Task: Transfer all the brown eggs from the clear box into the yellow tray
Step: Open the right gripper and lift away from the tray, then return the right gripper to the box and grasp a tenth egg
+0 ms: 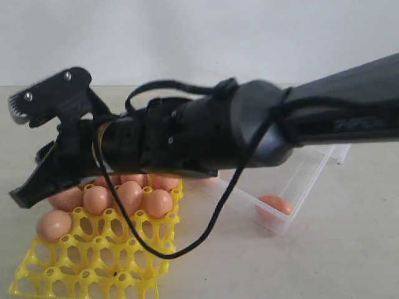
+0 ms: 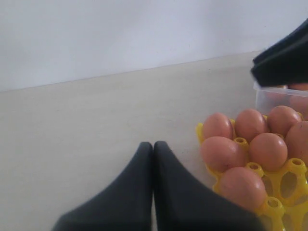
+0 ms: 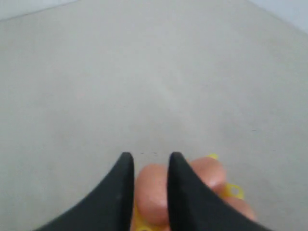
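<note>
The yellow tray (image 1: 93,265) lies at the front left with several brown eggs (image 1: 96,199) in its far cups. My right gripper (image 1: 22,152) reaches across over the tray's far left corner. Its jaws stand open, and the exterior view shows nothing between the tips. Under that gripper (image 3: 150,156), an egg (image 3: 151,192) shows through the gap, resting on yellow tray plastic. The clear box (image 1: 302,184) sits to the right with eggs visible in it. My left gripper (image 2: 153,145) is shut and empty over bare table, beside the tray (image 2: 284,175).
The right arm (image 1: 280,124) and its looping black cable (image 1: 187,240) cross the middle of the exterior view and hide much of the box. The tray's near cups (image 1: 75,274) hold nothing. A pale wall (image 1: 199,31) stands behind the table.
</note>
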### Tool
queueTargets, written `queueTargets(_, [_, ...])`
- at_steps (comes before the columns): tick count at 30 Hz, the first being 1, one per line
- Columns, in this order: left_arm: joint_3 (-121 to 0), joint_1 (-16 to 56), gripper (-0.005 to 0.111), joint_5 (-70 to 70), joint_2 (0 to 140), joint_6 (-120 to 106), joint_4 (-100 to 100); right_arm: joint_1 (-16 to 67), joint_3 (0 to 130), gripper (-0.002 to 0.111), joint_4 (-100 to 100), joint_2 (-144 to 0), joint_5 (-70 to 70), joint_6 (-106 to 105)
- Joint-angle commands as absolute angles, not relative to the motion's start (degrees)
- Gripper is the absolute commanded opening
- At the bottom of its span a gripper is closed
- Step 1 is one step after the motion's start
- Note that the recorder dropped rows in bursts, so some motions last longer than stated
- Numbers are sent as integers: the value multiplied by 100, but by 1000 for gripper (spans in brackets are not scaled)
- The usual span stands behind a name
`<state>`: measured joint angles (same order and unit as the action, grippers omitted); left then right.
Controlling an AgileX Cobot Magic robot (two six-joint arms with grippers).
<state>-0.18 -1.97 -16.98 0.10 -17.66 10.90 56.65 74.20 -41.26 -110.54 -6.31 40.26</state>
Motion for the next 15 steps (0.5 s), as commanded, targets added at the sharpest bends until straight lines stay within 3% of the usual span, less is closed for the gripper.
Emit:
queueTargets(1, [0, -144, -4, -1651, 0, -1793, 1086, 5651, 7439, 0, -4251, -10134, 1305, 2646])
queueTargets(5, [0, -144, -4, -1651, 0, -1793, 1086, 5482, 7439, 0, -5096, -9882, 3638, 2766])
queueTargets(8, [0, -144, -4, -1651, 0, -1793, 1086, 4696, 7487, 0, -4569, -9882, 3780, 3319])
queueTargets(11, [0, -144, -4, -1651, 0, -1793, 1086, 3879, 7705, 0, -3016, -9917, 3502, 2740])
queueTargets(15, [0, -144, -4, -1651, 0, -1793, 1086, 2881, 8229, 0, 104, -10190, 4179, 236])
